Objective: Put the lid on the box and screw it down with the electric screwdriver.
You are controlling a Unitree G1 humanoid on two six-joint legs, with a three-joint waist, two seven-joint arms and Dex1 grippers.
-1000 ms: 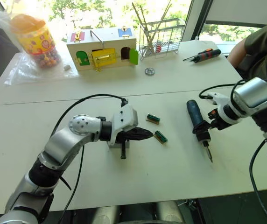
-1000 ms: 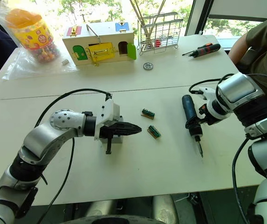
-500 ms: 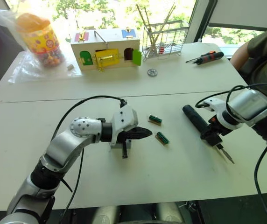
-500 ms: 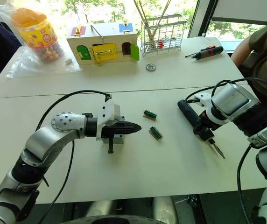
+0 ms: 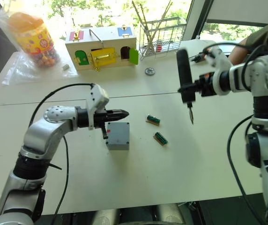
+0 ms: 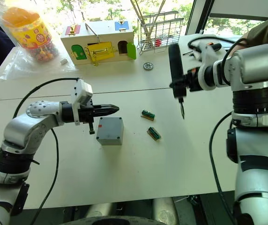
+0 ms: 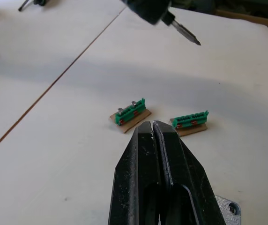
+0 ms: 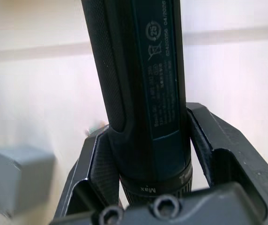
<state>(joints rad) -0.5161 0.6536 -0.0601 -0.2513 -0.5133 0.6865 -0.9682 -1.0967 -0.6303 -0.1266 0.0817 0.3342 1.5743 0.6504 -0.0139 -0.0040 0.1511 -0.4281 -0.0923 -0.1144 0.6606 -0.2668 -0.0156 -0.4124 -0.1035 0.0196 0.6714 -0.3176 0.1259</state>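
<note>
The grey box (image 5: 117, 135) stands on the white table, a little left of centre. The lid (image 6: 109, 127) lies flat on its top; one corner with a screw hole (image 7: 228, 208) peeks in below the left fingers. My left gripper (image 5: 123, 113) is shut and empty, hovering just behind the box's far left edge and pointing right. My right gripper (image 5: 197, 87) is shut on the electric screwdriver (image 5: 185, 75), which it holds upright in the air, bit (image 5: 190, 115) down. The screwdriver hangs well to the right of the box, above the table's seam.
Two green terminal blocks (image 5: 153, 119) (image 5: 160, 138) lie between the box and the screwdriver. A wooden toy house (image 5: 101, 49), a candy jar (image 5: 33, 40), a wire rack (image 5: 164, 35) and a metal washer (image 5: 149, 71) stand at the back. A person (image 5: 265, 37) sits at the far right.
The right gripper has lifted the screwdriver off the table and swung it upright, toward the middle. The left gripper has drawn back to the left, off the box.
</note>
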